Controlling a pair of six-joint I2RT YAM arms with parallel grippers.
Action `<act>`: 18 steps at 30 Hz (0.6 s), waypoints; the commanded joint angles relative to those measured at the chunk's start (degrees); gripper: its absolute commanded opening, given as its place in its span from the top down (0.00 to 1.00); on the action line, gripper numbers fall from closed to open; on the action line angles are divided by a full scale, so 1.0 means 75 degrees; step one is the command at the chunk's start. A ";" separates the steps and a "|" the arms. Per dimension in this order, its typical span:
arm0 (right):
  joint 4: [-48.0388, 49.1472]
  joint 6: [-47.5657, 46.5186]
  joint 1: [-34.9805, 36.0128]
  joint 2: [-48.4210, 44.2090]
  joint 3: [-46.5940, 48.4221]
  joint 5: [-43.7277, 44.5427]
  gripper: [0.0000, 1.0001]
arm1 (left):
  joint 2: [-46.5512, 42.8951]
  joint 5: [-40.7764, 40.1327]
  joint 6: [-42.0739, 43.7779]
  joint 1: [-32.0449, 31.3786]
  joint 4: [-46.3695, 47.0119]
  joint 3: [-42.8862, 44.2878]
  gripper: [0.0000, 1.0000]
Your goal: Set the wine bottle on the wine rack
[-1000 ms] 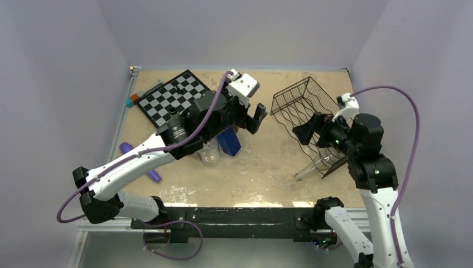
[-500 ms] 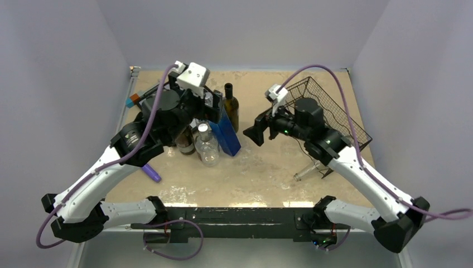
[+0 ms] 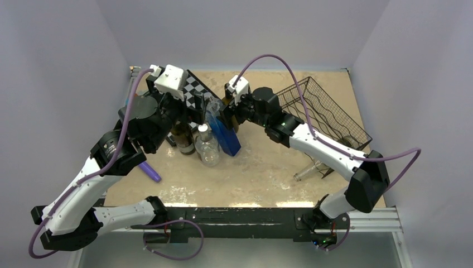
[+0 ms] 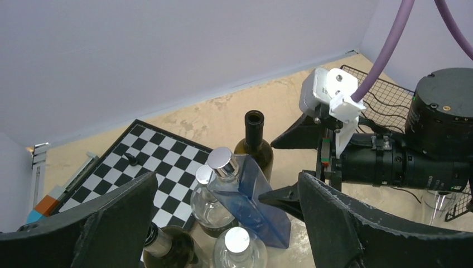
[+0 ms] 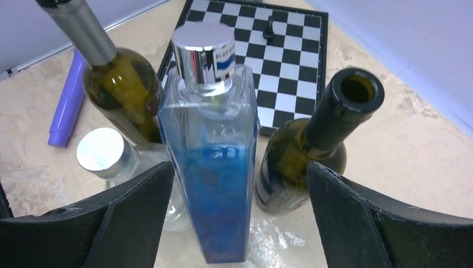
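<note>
**Clear at wrist, masked overhead**

The left end effector [image 4: 227, 177] gapes, empty. The right wrist view shows the wine bottle [image 5: 304, 148] upright beside a blue bottle [image 5: 215, 184]. Overhead, the right end effector [image 5: 239, 167], equally agape and empty, mostly masks it. The wine rack [image 3: 329, 114] stands apart, rightward.

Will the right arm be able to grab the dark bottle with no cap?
Probably yes: the right end effector is open with the uncapped dark bottle just ahead. But the blue bottle beside it sits centered between the fingers, so it must shift sideways first.
</note>
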 commanded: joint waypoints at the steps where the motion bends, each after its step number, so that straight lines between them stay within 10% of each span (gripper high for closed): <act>1: 0.0602 -0.0144 0.0005 0.0127 0.0531 -0.0054 0.10 | -0.0028 -0.0209 0.0054 0.0033 -0.0061 0.0082 0.01; 18: 0.0714 -0.0037 0.0226 0.0525 0.0458 -0.0342 0.02 | -0.0200 -0.0326 0.0280 0.0033 0.0279 -0.0234 0.01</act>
